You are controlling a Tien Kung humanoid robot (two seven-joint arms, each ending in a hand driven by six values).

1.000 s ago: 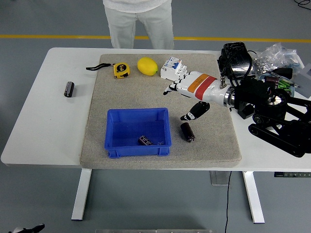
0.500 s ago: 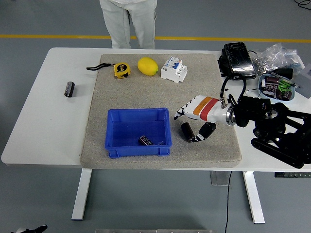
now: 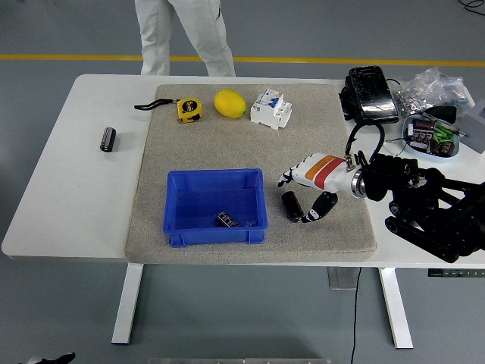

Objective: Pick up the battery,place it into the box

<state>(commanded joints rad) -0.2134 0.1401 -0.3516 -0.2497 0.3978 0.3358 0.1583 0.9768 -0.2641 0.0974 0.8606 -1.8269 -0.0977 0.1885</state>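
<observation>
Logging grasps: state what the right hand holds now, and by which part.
Nothing is lifted. The right hand brackets the battery lying on the mat, fingers above, thumb beside it; whether they touch it cannot be told.

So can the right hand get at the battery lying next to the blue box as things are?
Probably yes. The right hand is open right over that battery, fingers above it and thumb beside it. Nothing lies between them, and the blue box stands clear to one side.

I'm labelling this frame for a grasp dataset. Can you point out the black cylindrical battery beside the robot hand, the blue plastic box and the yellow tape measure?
Black cylindrical battery [image 3: 292, 205]: head view, middle of its side.
Blue plastic box [image 3: 214, 234]: head view, near wall.
Yellow tape measure [image 3: 189, 109]: head view, centre of its case.
</observation>
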